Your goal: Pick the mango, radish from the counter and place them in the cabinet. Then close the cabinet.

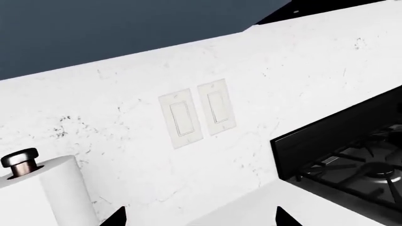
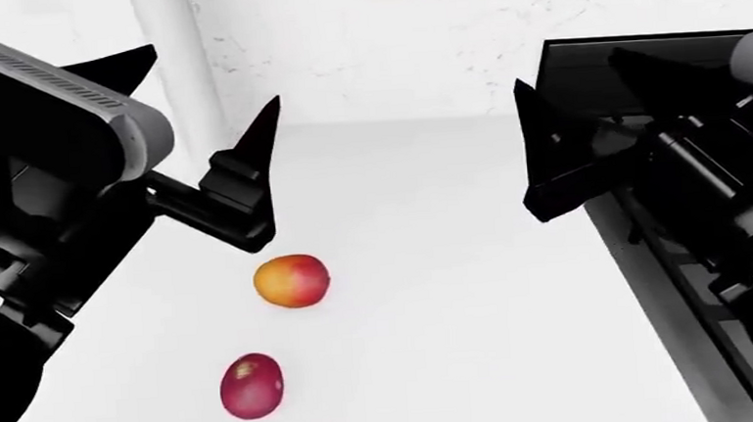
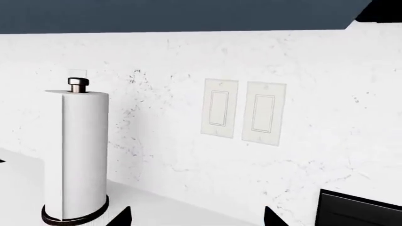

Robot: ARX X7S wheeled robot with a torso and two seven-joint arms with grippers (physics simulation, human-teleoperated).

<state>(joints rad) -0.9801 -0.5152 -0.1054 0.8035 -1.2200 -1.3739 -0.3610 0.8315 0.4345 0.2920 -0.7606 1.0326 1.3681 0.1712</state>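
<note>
Both arms hung above the white table [image 2: 486, 293], left fingers [image 2: 238, 185] spread wide and empty, right fingers [image 2: 544, 161] too! The mango [image 2: 291, 280] sat just below the left fingertips, not touching. The radish [image 2: 251, 384] lay nearer the robot, apart from it. The stove [image 2: 693, 250] lay under the right arm.

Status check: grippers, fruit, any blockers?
Left gripper and right gripper open, empty. Mango and radish on counter, untouched. Nothing blocking them.
</note>
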